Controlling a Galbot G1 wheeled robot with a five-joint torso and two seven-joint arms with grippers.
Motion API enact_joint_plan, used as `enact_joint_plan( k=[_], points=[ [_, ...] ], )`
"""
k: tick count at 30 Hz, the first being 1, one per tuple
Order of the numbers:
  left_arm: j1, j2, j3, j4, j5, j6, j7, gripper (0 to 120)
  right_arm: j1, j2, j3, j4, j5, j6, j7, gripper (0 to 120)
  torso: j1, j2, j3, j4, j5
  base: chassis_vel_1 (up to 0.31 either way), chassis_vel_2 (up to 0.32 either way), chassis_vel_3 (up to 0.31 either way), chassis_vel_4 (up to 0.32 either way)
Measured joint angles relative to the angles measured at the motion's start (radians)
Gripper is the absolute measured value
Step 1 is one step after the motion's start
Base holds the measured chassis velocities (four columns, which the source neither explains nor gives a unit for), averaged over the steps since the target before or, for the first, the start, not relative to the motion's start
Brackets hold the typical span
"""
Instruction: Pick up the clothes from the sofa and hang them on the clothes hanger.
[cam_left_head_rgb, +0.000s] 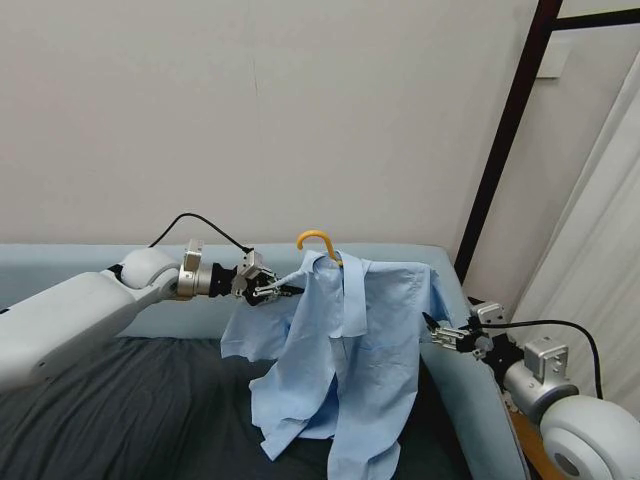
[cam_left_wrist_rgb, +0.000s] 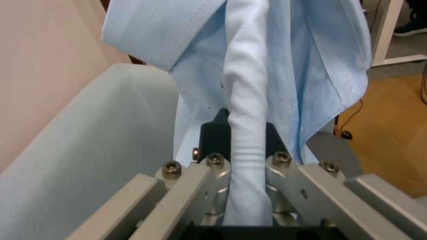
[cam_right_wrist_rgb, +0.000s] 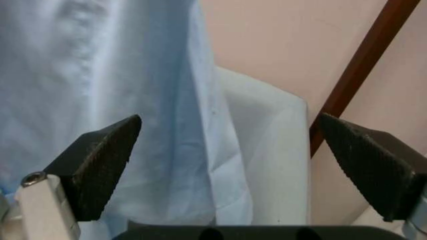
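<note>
The left gripper (cam_left_head_rgb: 283, 291) is clamped tight on a rolled fold of the light-blue shirt (cam_left_head_rgb: 350, 350). In the left wrist view its fingers (cam_left_wrist_rgb: 217, 182) press in from both sides on that twisted band of cloth (cam_left_wrist_rgb: 245, 125), which runs straight out from the left gripper (cam_left_wrist_rgb: 248, 165) into the rest of the garment. The left arm reaches in from the left, level with the top edge of the sofa's backrest, and holds the shirt at its left shoulder.

The shirt hangs on a hanger whose yellow hook (cam_left_head_rgb: 316, 238) stands up above the collar, arching over with the wall (cam_left_head_rgb: 250, 100) behind it. The shirt's long axis is upright: collar and hook at the top, tails falling toward the near side in front of the dark seat cushion (cam_left_head_rgb: 130, 400). Its open front faces the robot, and one sleeve droops on the left.

The right gripper (cam_left_head_rgb: 436, 331) sits just beside the shirt's right edge, over the sofa's right armrest. Its black ribbed pads (cam_right_wrist_rgb: 100, 160) are spread wide with nothing between them; past them lie the shirt's cloth (cam_right_wrist_rgb: 100, 75) and the pale sofa (cam_right_wrist_rgb: 273, 150).

The pale blue sofa (cam_left_head_rgb: 90, 258) runs along the far wall. A dark pole (cam_left_head_rgb: 505, 140) leans up at the right.
</note>
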Motion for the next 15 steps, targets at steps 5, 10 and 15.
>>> enact_joint_plan(
  k=[5, 10, 15],
  points=[
    [0.022, 0.012, -0.013, -0.014, 0.011, -0.001, 0.008, 1, 0.022, -0.016, -0.015, -0.038, -0.003, 0.008, -0.016, 86, 0.0, 0.0, 0.0, 0.0003, -0.0001, 0.0, 0.0, 0.0, 0.0],
    [0.025, 0.021, -0.017, -0.02, 0.015, -0.003, 0.014, 1, 0.03, -0.02, -0.034, -0.052, 0.001, 0.018, -0.036, 65, 0.0, 0.0, 0.0, 0.0002, -0.0001, 0.0, 0.0, 0.0, 0.0],
    [0.024, 0.024, -0.018, -0.026, 0.015, -0.003, 0.014, 1, 0.029, -0.023, -0.042, -0.058, -0.001, 0.04, -0.046, 48, 0.0, 0.0, 0.0, 0.0001, -0.0001, 0.0, 0.0, 0.0, 0.0]
  ],
)
